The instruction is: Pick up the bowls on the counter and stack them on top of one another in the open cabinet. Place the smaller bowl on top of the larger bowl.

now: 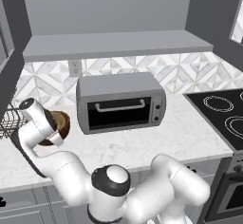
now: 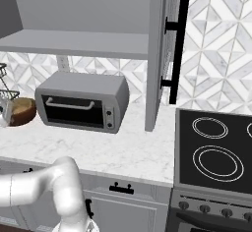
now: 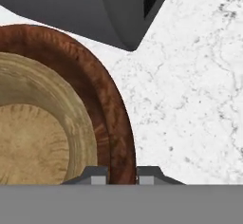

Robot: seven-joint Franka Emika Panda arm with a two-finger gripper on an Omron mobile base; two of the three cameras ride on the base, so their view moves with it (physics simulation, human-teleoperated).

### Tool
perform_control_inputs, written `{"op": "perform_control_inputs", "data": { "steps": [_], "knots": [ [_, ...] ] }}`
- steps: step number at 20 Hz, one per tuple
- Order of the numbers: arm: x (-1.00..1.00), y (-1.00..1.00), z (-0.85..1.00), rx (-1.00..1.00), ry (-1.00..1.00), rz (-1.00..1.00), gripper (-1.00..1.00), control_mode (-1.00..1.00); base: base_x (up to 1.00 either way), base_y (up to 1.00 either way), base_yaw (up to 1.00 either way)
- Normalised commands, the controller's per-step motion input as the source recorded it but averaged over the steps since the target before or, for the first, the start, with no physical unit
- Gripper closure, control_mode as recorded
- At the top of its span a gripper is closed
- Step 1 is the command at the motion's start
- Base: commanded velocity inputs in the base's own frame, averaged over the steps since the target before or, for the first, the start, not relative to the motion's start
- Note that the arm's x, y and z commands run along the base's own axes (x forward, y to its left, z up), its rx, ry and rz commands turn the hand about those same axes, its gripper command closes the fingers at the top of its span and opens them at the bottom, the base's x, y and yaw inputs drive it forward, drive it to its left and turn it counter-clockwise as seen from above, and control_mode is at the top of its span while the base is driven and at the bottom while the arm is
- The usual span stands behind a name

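Bowls sat nested on the counter (image 1: 142, 147), at its left end beside the silver toaster oven (image 1: 121, 102). In the hand view the larger bowl (image 3: 107, 99), dark reddish-brown, showed its rim as a wide curved band, and the smaller bowl (image 3: 38, 123), light tan with a paler ribbed centre, lay inside it. The tool (image 3: 122, 176) stood at the bottom of that view with one dark fingertip (image 3: 98, 175) inside the larger bowl's rim and the other outside it, the rim running between them. The fingers sat close against the wood on both sides, yet whether they pinched it or merely straddled it could not be told.

From the left base view the white arm reached out to the left, its hand over the larger bowl (image 1: 60, 123), which rested on the white marble-look surface just left of the toaster oven and next to a dark wire rack (image 1: 8, 121) at the frame's edge. From the right base view the same bowl (image 2: 23, 110) showed as a tan and brown round shape left of the oven.

Above the oven ran the open cabinet (image 1: 118, 42), its flat grey shelf floor bare. Its door (image 2: 160, 54) with a long black handle stood open to the right. A black stovetop (image 2: 214, 150) with ring burners adjoined the counter on the right
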Motion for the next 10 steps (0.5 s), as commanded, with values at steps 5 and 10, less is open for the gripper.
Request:
{"op": "perform_control_inputs", "data": {
  "steps": [5,10],
  "knots": [
    [-1.00,0.00,0.85,0.00,-0.38,0.00,1.00,-1.00,0.00,0.00,0.00],
    [-0.98,-0.34,1.00,0.02,-0.46,-0.05,1.00,-1.00,0.00,0.00,0.00]
  ]
}}
